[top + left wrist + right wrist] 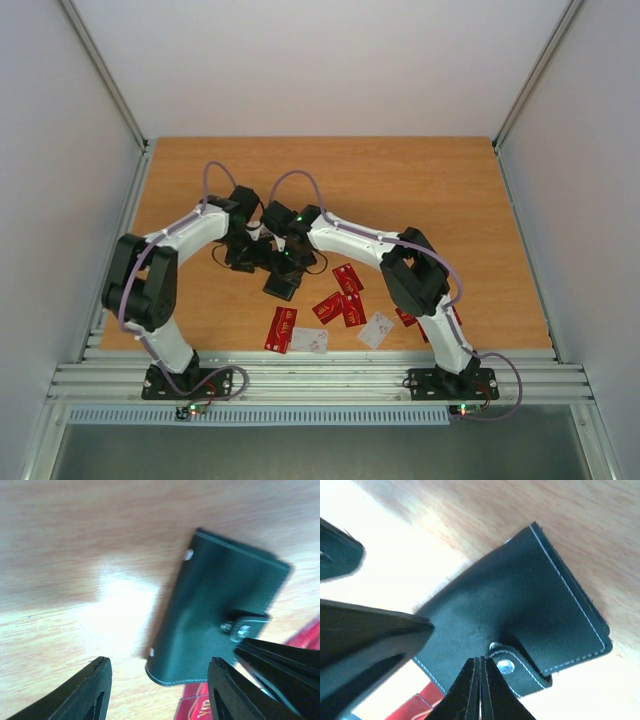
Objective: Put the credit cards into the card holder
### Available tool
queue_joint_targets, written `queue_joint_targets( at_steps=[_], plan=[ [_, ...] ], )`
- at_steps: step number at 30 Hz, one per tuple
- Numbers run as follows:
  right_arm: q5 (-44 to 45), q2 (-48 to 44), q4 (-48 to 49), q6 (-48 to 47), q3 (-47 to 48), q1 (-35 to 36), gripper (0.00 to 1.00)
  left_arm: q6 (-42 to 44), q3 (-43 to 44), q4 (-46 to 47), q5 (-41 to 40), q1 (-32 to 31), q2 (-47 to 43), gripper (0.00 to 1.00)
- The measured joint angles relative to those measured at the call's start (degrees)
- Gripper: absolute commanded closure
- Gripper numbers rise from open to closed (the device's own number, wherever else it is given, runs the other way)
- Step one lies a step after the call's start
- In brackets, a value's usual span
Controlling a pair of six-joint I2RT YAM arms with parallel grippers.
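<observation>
Progress: early, seemingly no card stowed | black stitched leather card holder (530, 600) lying folded shut on the wooden table (400, 180) | right gripper (480, 664) holding its fingers together at the snap tab (514, 663) | left gripper (160, 661) hovering spread apart over it | red and white credit cards (348, 280) lying loose nearby, all awaiting insertion

Black card holder (520, 600), red credit cards (348, 278)
</observation>
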Motion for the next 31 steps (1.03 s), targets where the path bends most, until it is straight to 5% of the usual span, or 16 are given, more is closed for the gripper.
queue_joint_targets(
  at_steps=[4,11,17,22,31],
  plan=[
    [0.00,-2.45,-0.13,-0.72,-0.68,0.00,0.77,-0.87,0.15,0.11,0.90,0.42,-5.46,0.43],
    [-0.35,-13.07,0.15,-1.31,-1.33,-1.46,0.04,-1.51,2.86,0.74,2.10,1.57,-11.61,0.36],
    [2.45,-29.66,2.75,-3.56,-2.25,-3.37,0.02,-2.49,6.16,0.59,-1.07,3.39,-20.81,0.03],
    [7.37,-39.36,3.17,-5.88,-1.64,-7.67,0.02,-2.32,10.12,0.66,-6.21,3.89,-29.99,0.01],
    [15.47,-42.03,-1.44,-8.04,-2.21,-10.86,0.02,-1.84,13.16,-0.20,-12.63,3.93,-34.93,0.01]
  ],
)
